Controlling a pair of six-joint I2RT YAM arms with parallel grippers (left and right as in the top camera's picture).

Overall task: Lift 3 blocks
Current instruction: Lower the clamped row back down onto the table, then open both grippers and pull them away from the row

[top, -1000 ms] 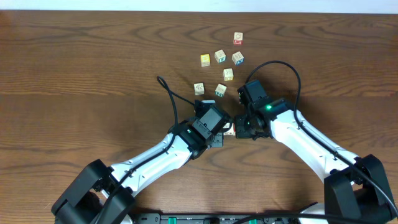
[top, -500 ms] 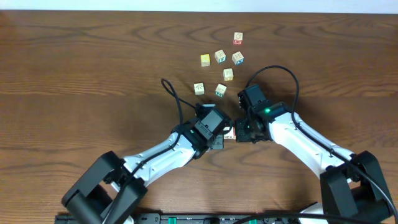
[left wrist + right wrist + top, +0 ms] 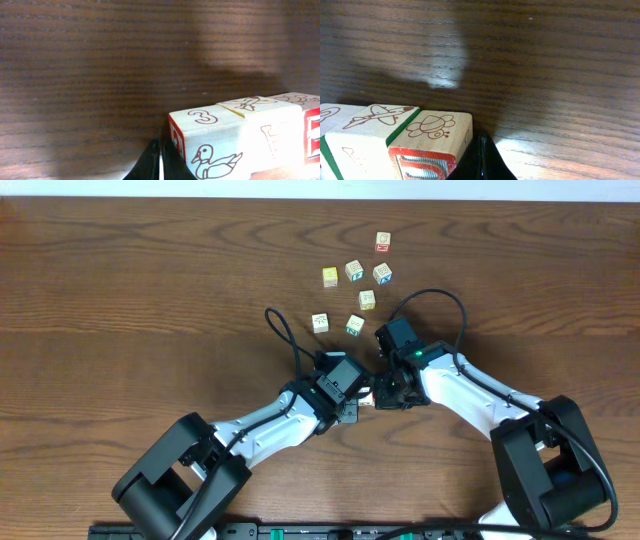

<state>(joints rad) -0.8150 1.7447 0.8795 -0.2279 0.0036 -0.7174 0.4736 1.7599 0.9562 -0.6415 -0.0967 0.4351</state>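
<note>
Wooden blocks [image 3: 368, 394], nearly hidden overhead between closed jaws.

A numeral 3 is seen outlined in brown on the top face of the nearest block [image 3: 202, 131] in the left wrist view, and a duck is drawn on its side. On the middle block [image 3: 270, 134] a pale letter, an E or an F, is made out beneath an aeroplane sketch. A red letter on the far block [image 3: 311, 136] is cut off by the frame edge. Marks on the loose cubes [image 3: 355, 271] overhead cannot be read.
</note>
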